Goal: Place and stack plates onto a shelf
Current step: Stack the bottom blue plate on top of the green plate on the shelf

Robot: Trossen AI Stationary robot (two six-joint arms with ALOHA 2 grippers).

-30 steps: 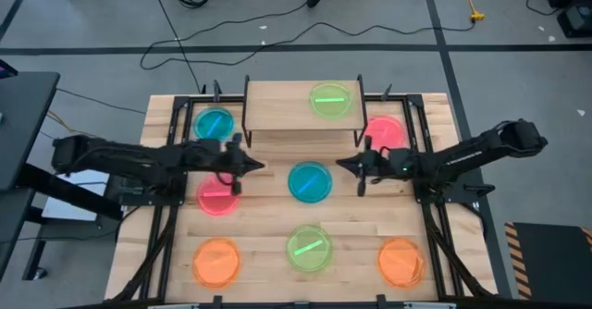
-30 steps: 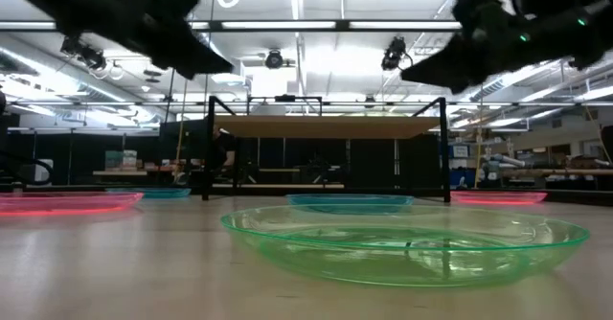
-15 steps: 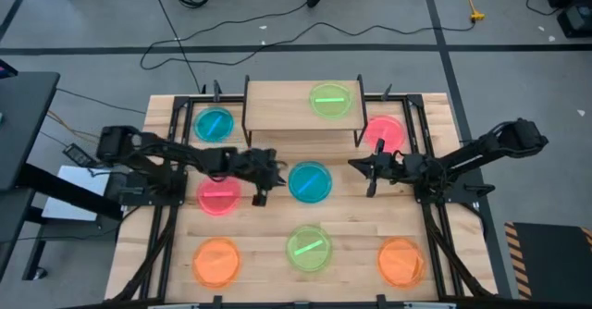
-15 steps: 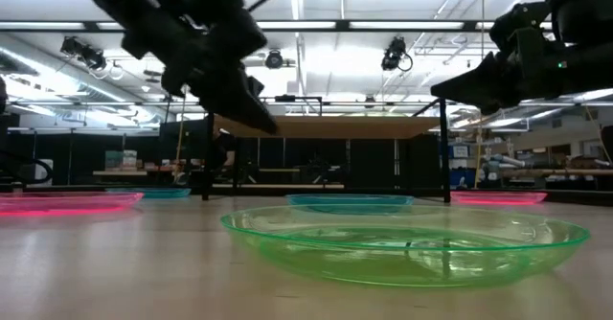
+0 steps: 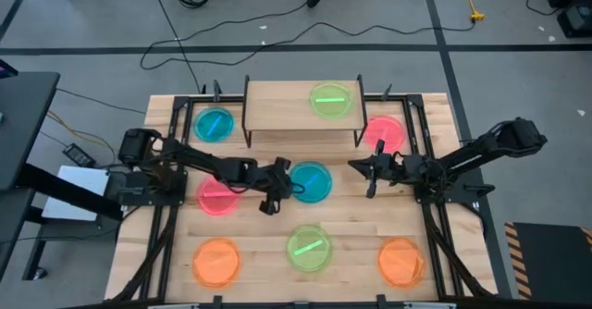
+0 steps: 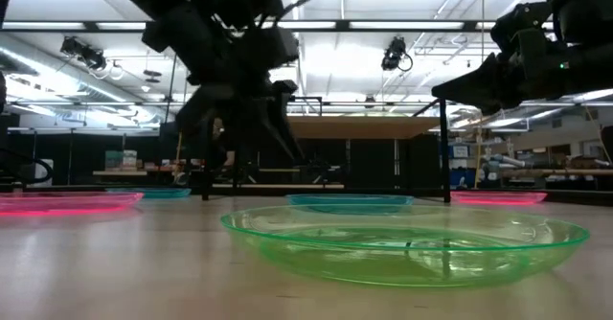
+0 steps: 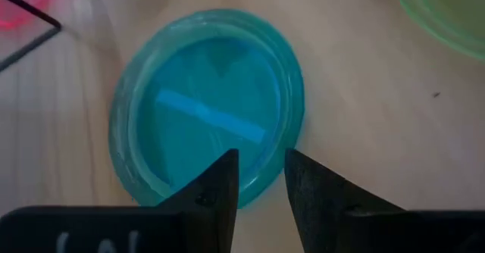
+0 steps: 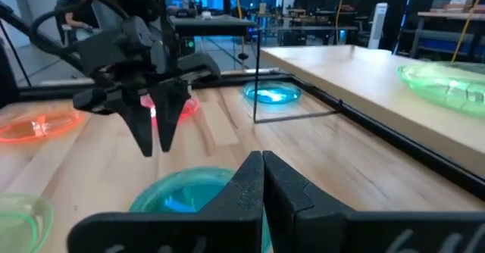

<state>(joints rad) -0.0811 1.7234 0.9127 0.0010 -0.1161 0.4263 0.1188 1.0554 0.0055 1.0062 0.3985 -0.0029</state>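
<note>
Shelf (image 5: pixel 277 105): stands at the far middle of the table (image 5: pixel 351 221), on black legs.
Done: one green plate (image 5: pixel 331 100) lies on the right half of the shelf; the left half is bare.
Left to do: seven plates lie on the table. Far row: a teal plate (image 5: pixel 215 123) left of the shelf, a pink plate (image 5: pixel 384 130) right of it. Middle row: a second pink plate (image 5: pixel 217 198) and the centre teal plate (image 5: pixel 311 181). Near row: an orange plate (image 5: pixel 216 262), a green plate (image 5: pixel 308 248), a second orange plate (image 5: pixel 400 262).
Progress, judged: early; most of the placing and all of the stacking is not yet done.
Left gripper (image 5: pixel 275 198): over the left rim of the centre teal plate, pointing down.
Left fingers (image 7: pixel 220 188): a narrow gap, holding nothing.
Plate and fingers: in the left wrist view the near rim of the teal plate (image 7: pixel 208 105) lies just beyond the tips, in line with the gap; whether the tips touch it cannot be told.
Right gripper (image 5: pixel 354 166): held above the table, just right of the same plate.
Right fingers (image 8: pixel 261 181): pressed together, empty.
</note>
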